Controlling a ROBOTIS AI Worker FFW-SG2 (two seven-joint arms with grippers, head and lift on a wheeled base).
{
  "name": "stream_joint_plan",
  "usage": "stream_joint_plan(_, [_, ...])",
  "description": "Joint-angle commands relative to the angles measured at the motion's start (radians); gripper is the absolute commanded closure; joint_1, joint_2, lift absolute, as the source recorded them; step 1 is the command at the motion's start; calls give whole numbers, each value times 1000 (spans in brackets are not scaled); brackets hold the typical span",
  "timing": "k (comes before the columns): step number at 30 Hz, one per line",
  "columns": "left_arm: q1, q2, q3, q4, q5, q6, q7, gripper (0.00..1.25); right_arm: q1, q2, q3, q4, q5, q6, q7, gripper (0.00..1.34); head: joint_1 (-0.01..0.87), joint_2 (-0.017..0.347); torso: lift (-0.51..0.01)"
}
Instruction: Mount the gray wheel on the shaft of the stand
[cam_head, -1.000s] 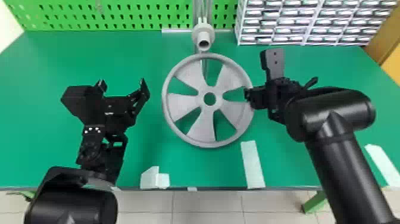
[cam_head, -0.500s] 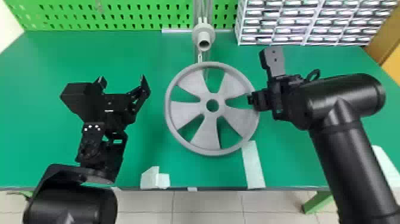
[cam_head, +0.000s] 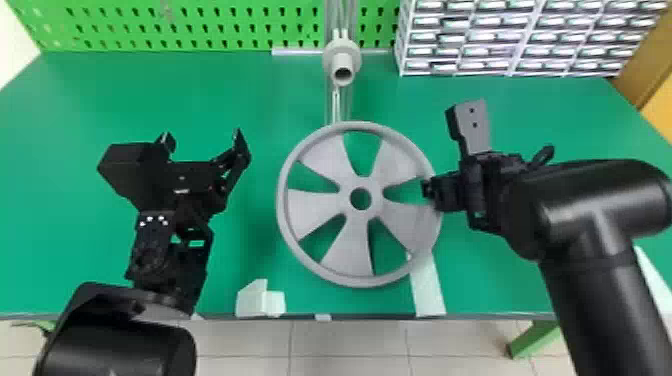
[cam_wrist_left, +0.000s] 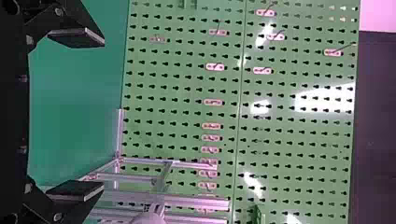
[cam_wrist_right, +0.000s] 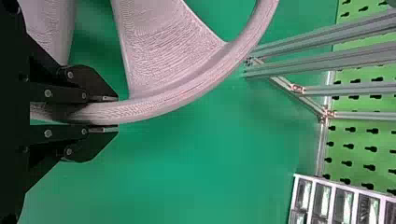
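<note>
**Technician:** State the change over the counter (cam_head: 150, 95).

**Supervisor:** Relative to the stand (cam_wrist_right: 327, 35), the gray wheel (cam_head: 315, 210) has shifted toward the counter's near edge. It is apart from the shaft (cam_head: 342, 62); mounting remains pending.

**Technician:** Hand status?

**Supervisor:** Right hand (cam_wrist_right: 109, 114): clamped on the rim (cam_wrist_right: 154, 107), at the wheel's right side. Left hand (cam_head: 204, 139): open and empty, parked above the counter's left part.

**Technician:** Obstructions?

**Supervisor:** White tape (cam_head: 427, 292) shows beside the wheel, likely harmless. The main hindrance is offset: align bore (cam_head: 360, 198) with shaft. Caution: one-sided grip may permit tilt.
</note>
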Motion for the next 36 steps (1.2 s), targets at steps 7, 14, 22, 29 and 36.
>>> stream_joint_plan(7, [41, 5, -15, -67, 20, 58, 22, 205, 97, -7, -30, -112, 4, -118, -1, 1185, 865, 52, -101])
stream_joint_plan(14, [76, 23, -75, -139, 52, 115, 87, 211, 155, -11, -34, -161, 4, -239, -1, 1185, 865, 52, -101])
stream_joint_plan(22, [84, 52, -115, -164, 52, 114, 138, 220, 183, -11, -34, -184, 18, -348, -1, 1185, 865, 52, -101])
stream_joint_plan(29, [73, 61, -138, -182, 43, 114, 150, 222, 198, -1, -41, -179, 56, -432, -1, 1185, 865, 52, -101])
stream_joint_plan(36, [70, 68, -149, -199, 52, 121, 152, 225, 201, 4, -42, -174, 71, -480, -3, 1185, 865, 52, -101])
